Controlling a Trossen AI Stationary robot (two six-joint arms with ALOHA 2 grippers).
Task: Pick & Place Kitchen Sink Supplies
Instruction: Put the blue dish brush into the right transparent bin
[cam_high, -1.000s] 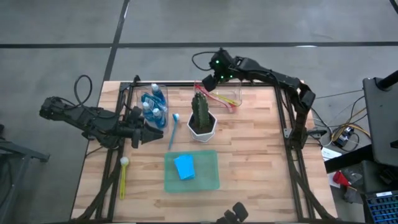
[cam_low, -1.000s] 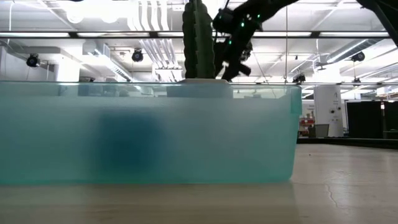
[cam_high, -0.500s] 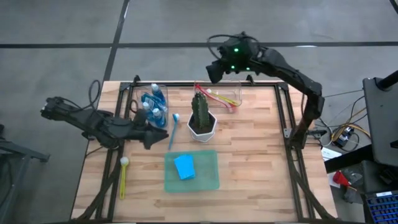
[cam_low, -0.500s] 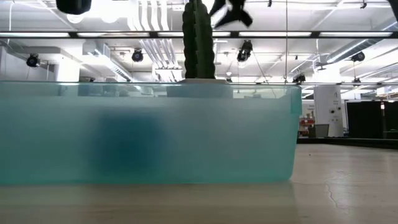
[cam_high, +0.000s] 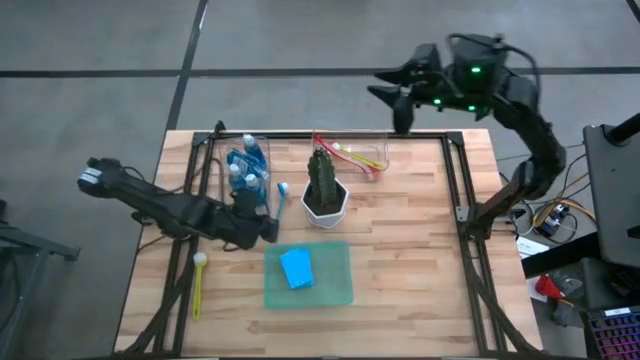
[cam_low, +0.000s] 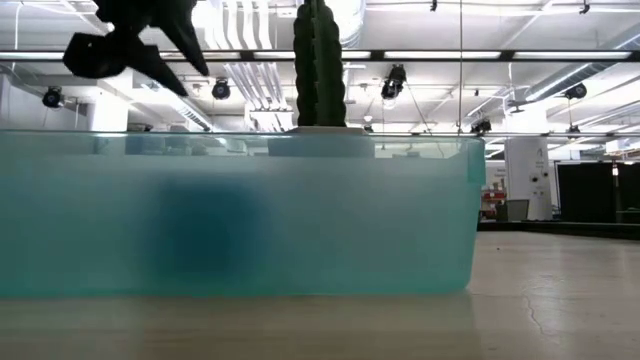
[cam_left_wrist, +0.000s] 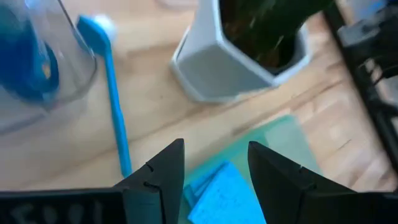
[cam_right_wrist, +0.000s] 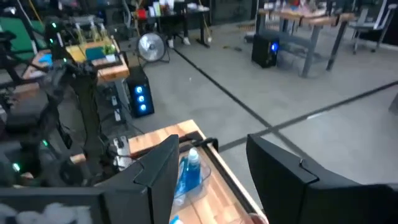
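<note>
Over the middle of the surface (cam_high: 400, 250), the left end effector (cam_high: 268, 228) hangs with its fingers apart and nothing between them, just beside the blue brush (cam_high: 278, 209) and near the light-blue sponge (cam_high: 296, 268) lying on the green mat (cam_high: 335, 285). To my eye it is on approach; the next move calls for dropping over the brush handle or the sponge and closing. Half a second ago it sat further left, nearer the soap bottles (cam_high: 247, 165). The right end effector (cam_high: 392, 95), fingers spread and empty, has pulled back past the far edge, away from the pink and yellow brushes (cam_high: 350, 158). A second yellow brush (cam_high: 198, 283) lies near the left edge.
</note>
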